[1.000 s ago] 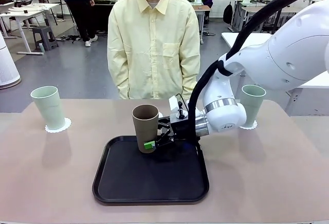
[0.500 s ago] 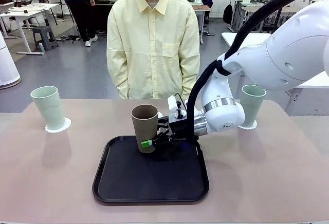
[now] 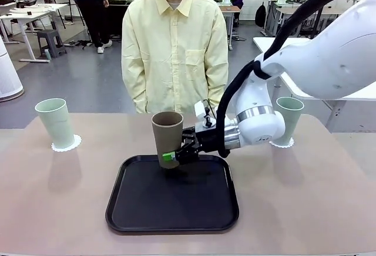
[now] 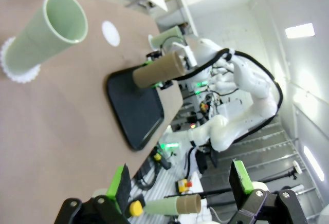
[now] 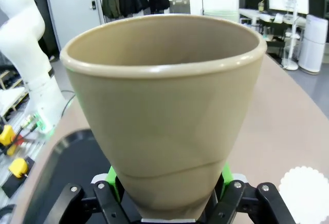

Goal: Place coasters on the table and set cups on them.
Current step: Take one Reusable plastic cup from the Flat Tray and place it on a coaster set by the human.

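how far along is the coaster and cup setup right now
Done: two mint green cups each stand on a white coaster at the left and right of the table. In hand: the right gripper is shut on the brown cup, held above the black tray. Left: set it on the third coaster, which lies bare beyond the tray. The left gripper is open, holding nothing.

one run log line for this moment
right gripper: shut on brown cup, lifted over black tray | left gripper: open | two green cups on coasters
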`<state>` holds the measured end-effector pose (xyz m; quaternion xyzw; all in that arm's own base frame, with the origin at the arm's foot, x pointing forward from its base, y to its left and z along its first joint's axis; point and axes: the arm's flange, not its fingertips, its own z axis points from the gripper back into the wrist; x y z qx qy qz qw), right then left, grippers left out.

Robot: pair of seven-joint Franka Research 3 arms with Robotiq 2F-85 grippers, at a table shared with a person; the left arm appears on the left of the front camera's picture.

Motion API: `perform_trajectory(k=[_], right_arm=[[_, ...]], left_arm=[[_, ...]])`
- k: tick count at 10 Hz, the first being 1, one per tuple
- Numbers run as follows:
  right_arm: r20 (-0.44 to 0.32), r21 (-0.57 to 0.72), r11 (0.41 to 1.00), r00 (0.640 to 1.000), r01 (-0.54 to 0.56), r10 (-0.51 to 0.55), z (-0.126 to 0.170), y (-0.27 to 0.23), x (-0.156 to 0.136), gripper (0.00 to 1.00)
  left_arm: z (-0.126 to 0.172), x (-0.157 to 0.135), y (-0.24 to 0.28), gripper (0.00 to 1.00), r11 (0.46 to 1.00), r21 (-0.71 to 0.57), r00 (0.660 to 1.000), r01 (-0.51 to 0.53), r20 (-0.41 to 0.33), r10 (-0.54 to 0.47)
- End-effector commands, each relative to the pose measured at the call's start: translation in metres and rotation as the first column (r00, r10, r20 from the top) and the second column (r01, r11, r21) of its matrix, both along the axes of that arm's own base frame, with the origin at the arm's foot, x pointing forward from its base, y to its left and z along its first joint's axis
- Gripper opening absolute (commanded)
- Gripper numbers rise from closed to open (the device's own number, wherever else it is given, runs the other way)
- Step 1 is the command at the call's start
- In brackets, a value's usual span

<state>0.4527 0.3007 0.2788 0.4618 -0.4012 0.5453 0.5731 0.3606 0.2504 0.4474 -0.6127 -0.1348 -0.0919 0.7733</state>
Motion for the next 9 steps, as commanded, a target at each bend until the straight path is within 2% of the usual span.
perform_trajectory(k=[1,2,3,5,6,8,9], right_arm=[[-0.033,-0.013,0.998,0.998,0.058,-0.058,0.058,-0.003,-0.02,0.0],[-0.039,-0.035,0.997,0.997,0.063,-0.065,0.079,-0.002,-0.024,0.0],[-0.034,-0.049,0.996,0.997,0.07,-0.071,0.089,0.001,-0.024,0.0],[-0.053,-0.095,0.99,0.992,0.108,-0.114,0.09,0.004,-0.019,0.0],[-0.02,-0.022,0.997,0.997,0.072,-0.073,0.099,0.001,-0.021,0.0],[-0.02,-0.022,0.997,0.997,0.072,-0.073,0.099,0.001,-0.021,0.0],[-0.027,-0.041,0.995,0.995,0.09,-0.092,0.1,0.001,-0.022,0.81]], left_arm=[[0.001,-0.001,0.0,1.0,1.0,-0.004,1.0,-0.004,0.004,0.004],[0.001,-0.001,0.0,1.0,1.0,-0.004,1.0,-0.004,0.004,0.004],[0.001,-0.001,0.0,1.0,1.0,-0.004,1.0,-0.004,0.004,0.004],[0.001,-0.001,0.0,1.0,1.0,-0.004,1.0,-0.004,0.004,0.004],[0.001,-0.001,0.0,1.0,1.0,-0.004,1.0,-0.004,0.004,0.004],[0.001,-0.001,0.0,1.0,1.0,-0.004,1.0,-0.004,0.004,0.004],[0.001,-0.001,0.0,1.0,1.0,-0.004,1.0,-0.004,0.004,0.004]])
